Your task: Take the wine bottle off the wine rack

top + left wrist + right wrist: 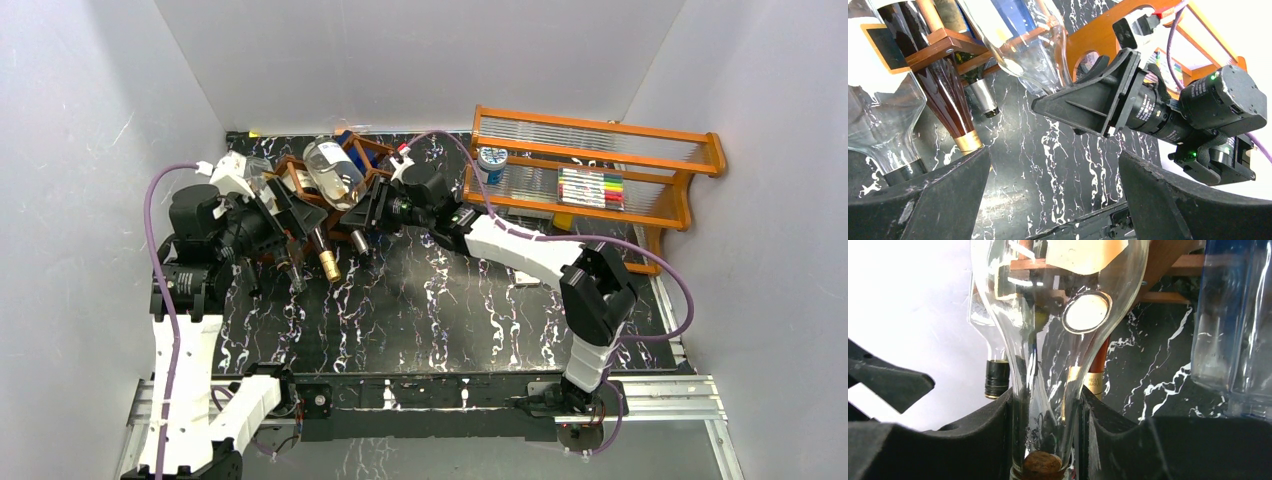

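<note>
The right gripper's foam-padded fingers [983, 440] are closed on the neck of the clear wine bottle [333, 173], just above its corked mouth [1042, 462]. From the right gripper [1045, 425] the bottle slopes up and away, its labelled body over the top bars of the dark wooden wine rack [296, 182]. Whether glass and wood touch cannot be told. The left gripper [1054, 195] hangs at the rack's left side, its fingers spread wide and holding nothing. In front of it sit a gold-foiled dark bottle [955, 115] and a black-capped clear bottle [888, 125], both lodged in the lattice with necks pointing down towards the black marbled table [430, 300]. An orange shelf unit [600, 135] stands well apart on the right.
</note>
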